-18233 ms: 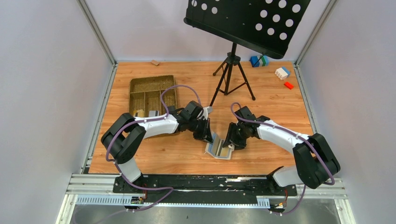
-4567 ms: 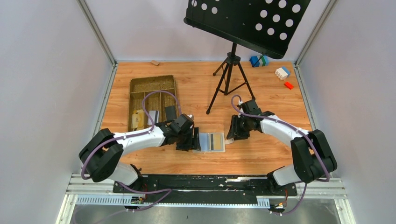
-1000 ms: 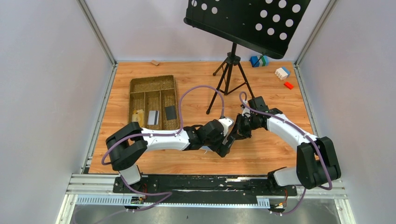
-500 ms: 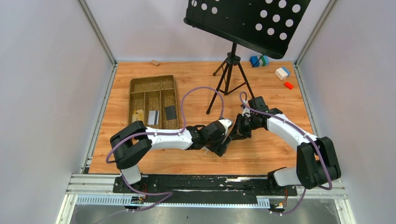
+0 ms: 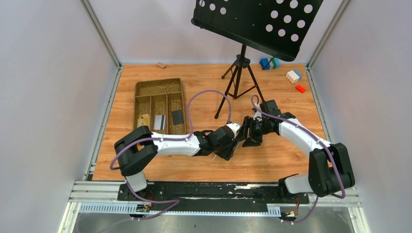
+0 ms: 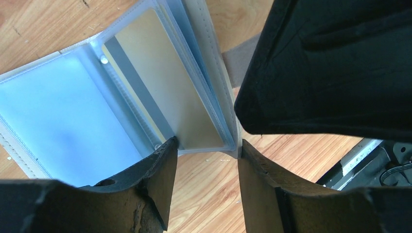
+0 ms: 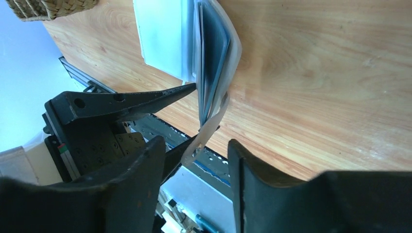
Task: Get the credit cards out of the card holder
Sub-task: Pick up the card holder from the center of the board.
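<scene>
While the overhead view hid the card holder beneath the two wrists, the left wrist camera showed it lying open on the table, light blue sleeves up. A pale gold credit card with a grey stripe sat in one sleeve. The left end effector had its fingers spread and gripped nothing, straddling that sleeve's lower corner. The right end effector, likewise spread and holding nothing, hung just beside it. Its own camera alone showed several sleeves standing on edge and the closure tab dangling between its fingers. The left arm stretched low across the table's middle, and the right bent inward to meet it. Both wrist views showed the table's front rail just past the holder. A tripod stood behind, and a woven tray with a silver-grey card and a black card sat well to the left.
</scene>
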Tool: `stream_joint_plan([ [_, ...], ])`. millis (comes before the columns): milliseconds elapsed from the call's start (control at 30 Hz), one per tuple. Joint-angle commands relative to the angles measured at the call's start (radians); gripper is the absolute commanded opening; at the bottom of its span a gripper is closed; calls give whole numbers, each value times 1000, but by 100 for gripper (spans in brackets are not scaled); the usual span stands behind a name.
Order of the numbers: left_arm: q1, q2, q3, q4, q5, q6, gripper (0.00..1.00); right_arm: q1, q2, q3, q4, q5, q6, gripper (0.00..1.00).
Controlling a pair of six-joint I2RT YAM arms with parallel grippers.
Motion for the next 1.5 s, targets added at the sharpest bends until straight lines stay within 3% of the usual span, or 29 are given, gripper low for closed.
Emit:
stream_joint_plan([
  [0,-1,-43,-19,26,-22,-28,54,-17,-39,9,24,7,10,58],
  [133,1,-49,-25,33,-21,-35,53,-19,-41,-10,52,19,32,78],
  [333,4,-57,-34,52,-7,-43,52,-19,22,-44,141,11,75,81],
  [767,6,-76,-59,119,39,-58,51,-14,118,-76,298,-75,143,61],
  [1100,13,-88,-66,135,76,-75,50,-5,151,-98,325,-82,137,36],
  [1200,16,-92,-68,135,76,-81,51,-5,153,-100,329,-87,137,23],
  [1333,20,-117,-63,135,75,-93,57,-4,143,-82,300,-79,115,3],
  [1467,24,-185,-64,97,65,-110,65,-6,133,-58,252,-61,61,0],
])
